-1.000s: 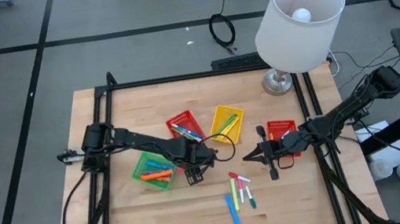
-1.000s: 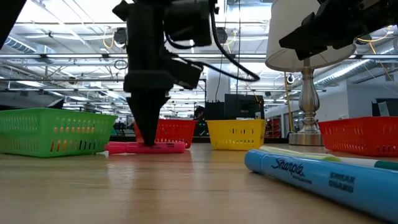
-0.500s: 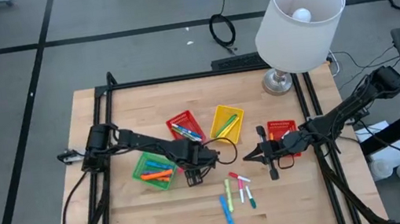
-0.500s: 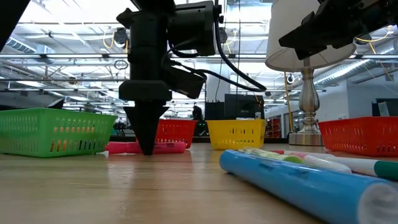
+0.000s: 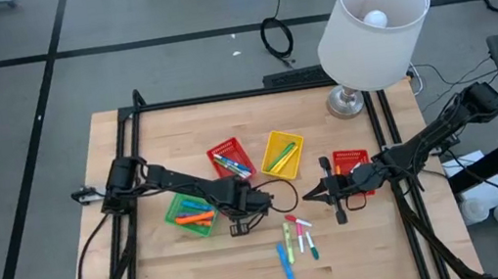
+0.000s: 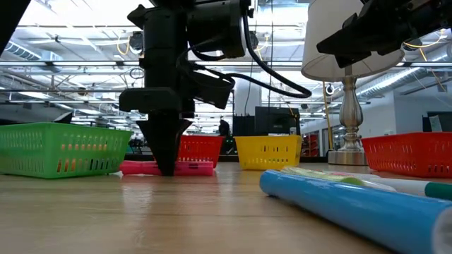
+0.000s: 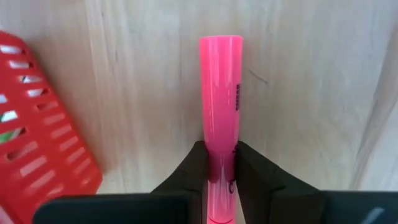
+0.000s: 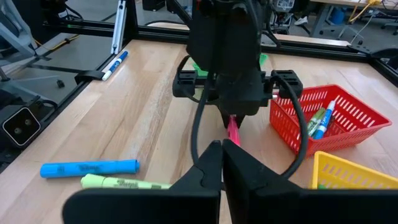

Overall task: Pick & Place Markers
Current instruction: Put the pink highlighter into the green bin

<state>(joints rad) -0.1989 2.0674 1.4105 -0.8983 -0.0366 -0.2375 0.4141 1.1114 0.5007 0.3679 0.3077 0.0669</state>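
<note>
Your left gripper (image 7: 219, 163) clamped the pink marker (image 7: 221, 93) mid-barrel beside the red basket (image 7: 37, 130); light, stiff, probably slippery.

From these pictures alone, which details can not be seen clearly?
- Pink marker: in the left wrist view its rear end is hidden between the left end effector fingers.
- Green basket: in the low view its mesh wall blurs the contents.
- Blue marker: cut off by the low view's right edge.
</note>
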